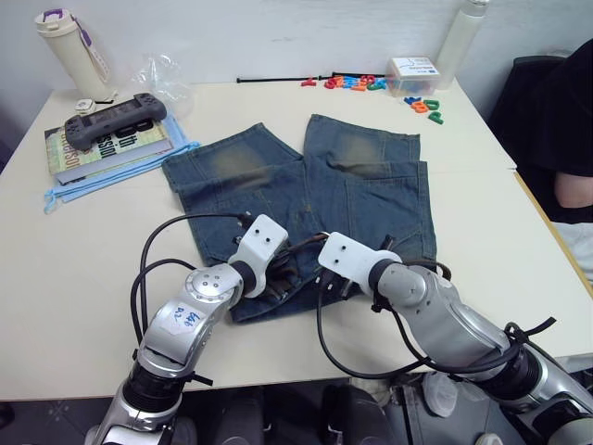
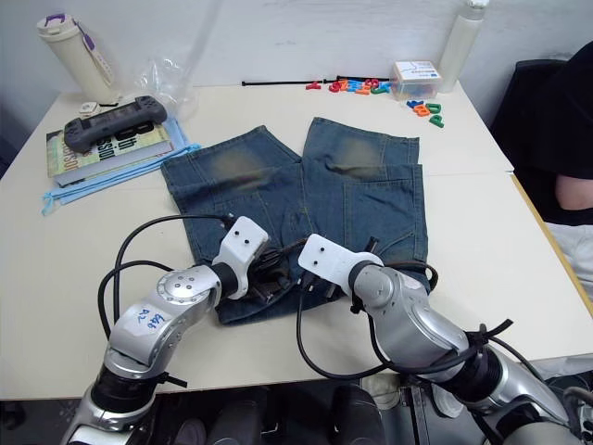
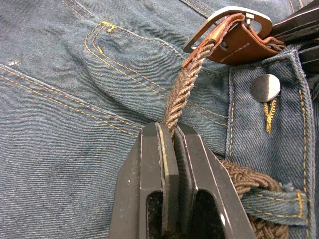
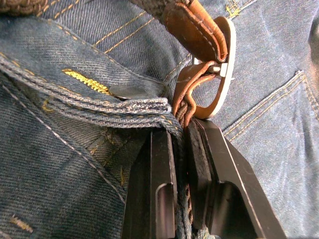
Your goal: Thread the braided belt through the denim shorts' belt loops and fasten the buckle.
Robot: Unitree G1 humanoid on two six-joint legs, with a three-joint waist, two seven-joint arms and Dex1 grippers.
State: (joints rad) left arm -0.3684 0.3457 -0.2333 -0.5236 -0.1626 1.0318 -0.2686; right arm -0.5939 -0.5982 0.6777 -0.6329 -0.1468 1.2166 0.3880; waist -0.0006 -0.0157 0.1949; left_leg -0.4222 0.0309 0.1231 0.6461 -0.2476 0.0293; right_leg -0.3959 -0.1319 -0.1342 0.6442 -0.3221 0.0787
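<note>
The denim shorts [image 1: 306, 199] are laid flat on the table [image 1: 102, 278], waistband toward the robot, legs pointing away. Both grippers are met at the middle of the waistband. The left gripper [image 3: 172, 137] is closed on the braided belt [image 3: 182, 92] — the brown strap is pinched between its fingers just short of the buckle [image 3: 227, 17], which lies beside the metal waist button [image 3: 264, 87]. The right gripper [image 4: 180, 132] is clamped on the belt and waistband edge at the buckle's frame. A belt loop [image 3: 271, 200] is seen with the belt passing beneath it.
</note>
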